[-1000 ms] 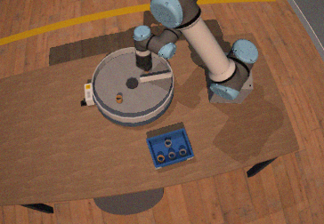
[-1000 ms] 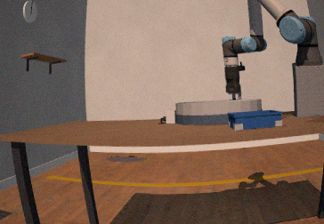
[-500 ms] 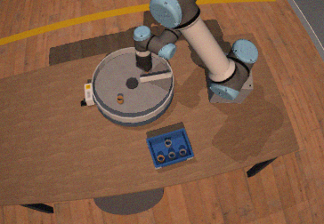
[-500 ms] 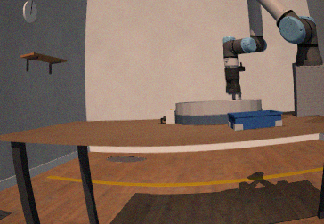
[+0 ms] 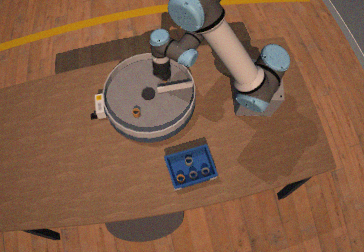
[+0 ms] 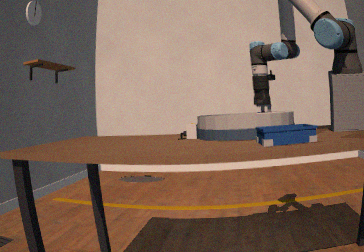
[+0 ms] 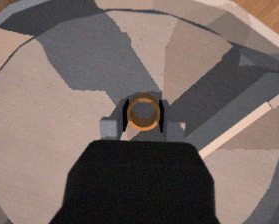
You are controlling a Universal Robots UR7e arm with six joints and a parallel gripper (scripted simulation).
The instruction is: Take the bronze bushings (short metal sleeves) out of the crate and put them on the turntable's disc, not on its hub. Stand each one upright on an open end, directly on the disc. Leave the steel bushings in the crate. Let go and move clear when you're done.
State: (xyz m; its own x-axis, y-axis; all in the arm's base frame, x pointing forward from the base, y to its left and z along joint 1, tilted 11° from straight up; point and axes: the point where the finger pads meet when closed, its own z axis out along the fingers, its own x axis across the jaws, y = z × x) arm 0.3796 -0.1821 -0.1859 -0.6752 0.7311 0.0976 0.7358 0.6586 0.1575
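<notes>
Our black two-finger end effector point(image 5: 164, 79) point(image 6: 265, 109) point(image 7: 143, 109) clamped on an upright orange-bronze ring-shaped metal bushing point(image 7: 143, 129), over the round grey turntable point(image 5: 120, 85) point(image 6: 235, 123) point(image 7: 41, 120), blue rectangular crate point(image 5: 191, 167) point(image 6: 286, 135) near the tabletop's point(image 5: 65, 168) point(image 6: 125, 145) front edge

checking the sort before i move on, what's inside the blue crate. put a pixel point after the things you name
The blue crate point(image 5: 171, 173) point(image 6: 287, 136) holds four bushings: one bronze point(image 5: 180, 178) at a corner and three greyer ones. Parts of the crate floor under them are covered.
</notes>
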